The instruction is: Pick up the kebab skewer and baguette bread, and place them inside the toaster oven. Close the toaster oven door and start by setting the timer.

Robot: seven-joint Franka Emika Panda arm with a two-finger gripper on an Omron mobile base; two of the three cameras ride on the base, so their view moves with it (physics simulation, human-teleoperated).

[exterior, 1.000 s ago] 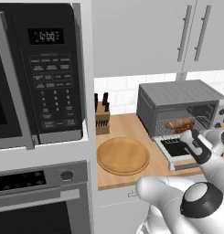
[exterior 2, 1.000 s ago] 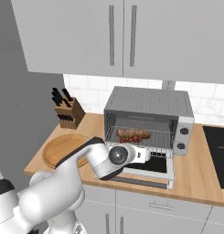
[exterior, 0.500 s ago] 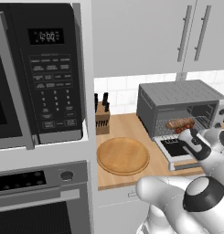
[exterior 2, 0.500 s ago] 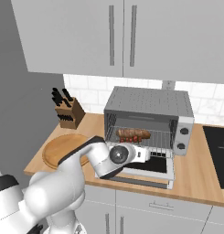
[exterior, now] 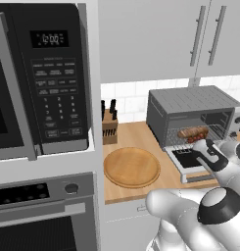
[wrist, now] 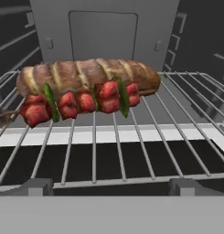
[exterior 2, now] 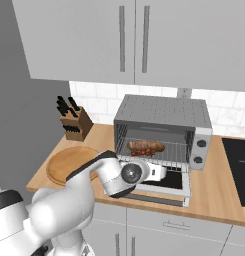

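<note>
Little changes since a second ago: gripper [wrist: 109,186] stays wide open and empty, drawn slightly back over the lowered toaster oven door [exterior 2: 164,187]. One baguette bread [wrist: 88,73], one kebab skewer [wrist: 79,103] touching it, on the toaster oven [exterior 2: 161,131] rack.

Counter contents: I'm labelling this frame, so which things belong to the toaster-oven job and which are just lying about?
Job: kebab skewer, baguette bread, toaster oven, toaster oven door, open gripper.
Lying about: wooden board, knife block, microwave.
</note>
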